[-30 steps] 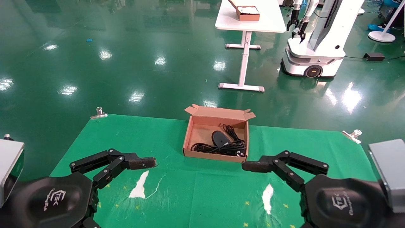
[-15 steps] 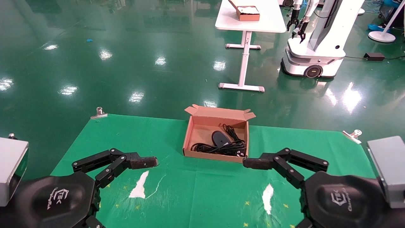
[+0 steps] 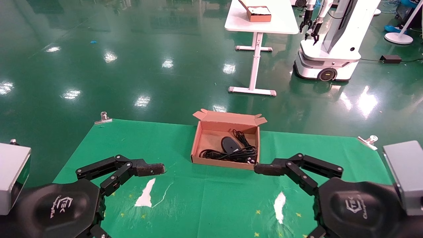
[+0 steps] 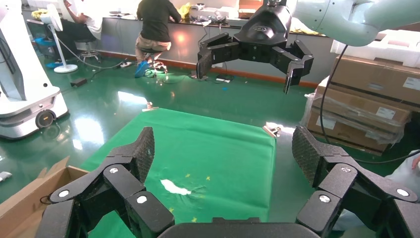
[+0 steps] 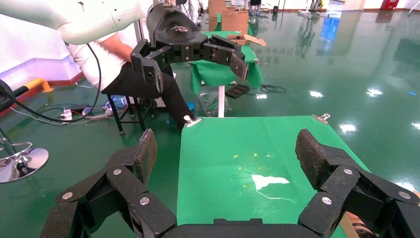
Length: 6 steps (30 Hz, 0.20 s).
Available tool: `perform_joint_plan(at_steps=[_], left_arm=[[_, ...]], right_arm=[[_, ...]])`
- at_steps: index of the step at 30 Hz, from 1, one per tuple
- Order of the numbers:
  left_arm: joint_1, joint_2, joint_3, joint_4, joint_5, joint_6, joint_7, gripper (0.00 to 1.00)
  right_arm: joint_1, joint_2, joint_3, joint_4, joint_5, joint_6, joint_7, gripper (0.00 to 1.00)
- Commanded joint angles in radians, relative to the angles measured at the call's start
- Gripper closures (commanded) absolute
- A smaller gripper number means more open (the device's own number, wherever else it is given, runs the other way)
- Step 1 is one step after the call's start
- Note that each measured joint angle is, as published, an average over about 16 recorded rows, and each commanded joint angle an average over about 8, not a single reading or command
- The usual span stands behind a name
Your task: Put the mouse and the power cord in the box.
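Note:
The brown cardboard box stands open at the far middle of the green cloth. Inside it lies the black oval mouse with its thin cable behind it. The power cord lies in loops along the box's near wall. My left gripper hovers open over the cloth, near left of the box, with one finger showing in the head view. My right gripper hovers open near right, and one of its fingers ends just short of the box's near right corner. Neither holds anything.
Metal clips pin the cloth's far corners. White tears mark the cloth near me. Beyond, on the green floor, stand a white table carrying a smaller brown box, and another robot.
Both grippers have drifted only slightly, the right one's finger shifting a little toward the box. The box, mouse and power cord have not moved.

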Motion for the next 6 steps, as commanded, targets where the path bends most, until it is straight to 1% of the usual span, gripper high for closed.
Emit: perform_joint_plan(at_steps=[1, 6], left_arm=[[0.0, 0.0, 0.0, 0.0, 0.0, 0.0, 0.0, 0.0], [0.0, 0.0, 0.0, 0.0, 0.0, 0.0, 0.0, 0.0]], right_arm=[[0.0, 0.0, 0.0, 0.0, 0.0, 0.0, 0.0, 0.0], [0.001, 0.0, 0.0, -0.001, 0.0, 0.0, 0.0, 0.0]])
